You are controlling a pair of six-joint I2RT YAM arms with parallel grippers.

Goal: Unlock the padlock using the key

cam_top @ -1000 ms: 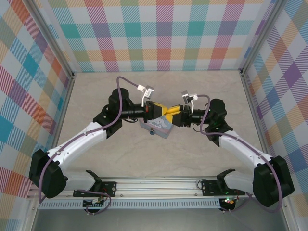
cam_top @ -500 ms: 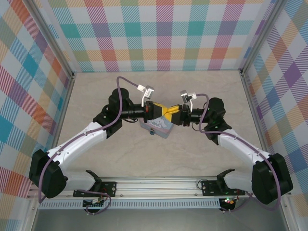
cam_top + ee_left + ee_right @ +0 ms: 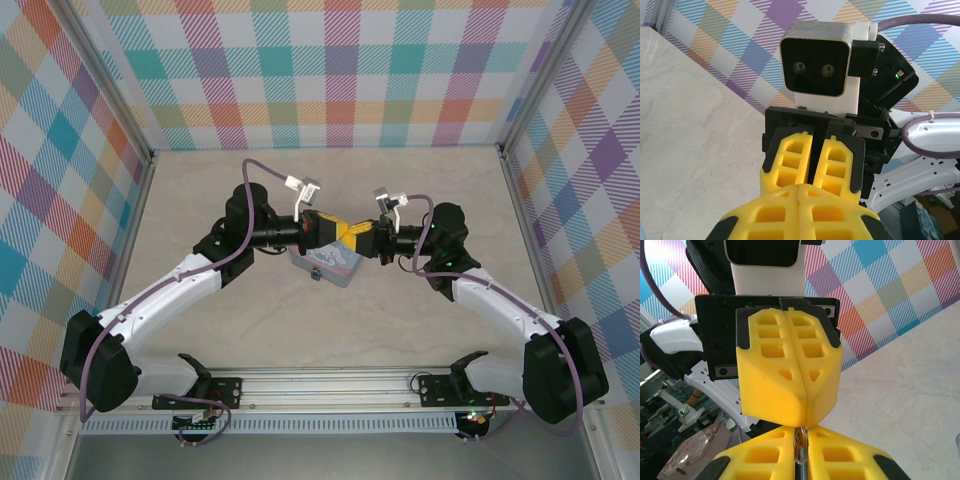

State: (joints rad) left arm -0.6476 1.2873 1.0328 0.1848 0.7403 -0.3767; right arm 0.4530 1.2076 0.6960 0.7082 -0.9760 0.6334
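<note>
Over the middle of the table my left gripper [image 3: 343, 232] and right gripper [image 3: 358, 238] meet tip to tip. In the right wrist view the right gripper [image 3: 801, 436] is shut on the key [image 3: 800, 452], a thin metal shaft with a small wire ring that reaches up to the left gripper's [image 3: 802, 416] tips. The left gripper [image 3: 799, 189] is shut, its yellow pads pressed flat together with nothing showing between them. The blue-teal padlock hangs on the front of the tin box.
A light-blue cartoon tin box [image 3: 326, 266] lies on the table just under the two grippers, and it sits low at the right edge in the right wrist view [image 3: 687, 460]. Checked walls close in the back and both sides.
The right gripper has edged a little to the left, closing up against the left gripper's tips. The left arm has stayed where it was.
</note>
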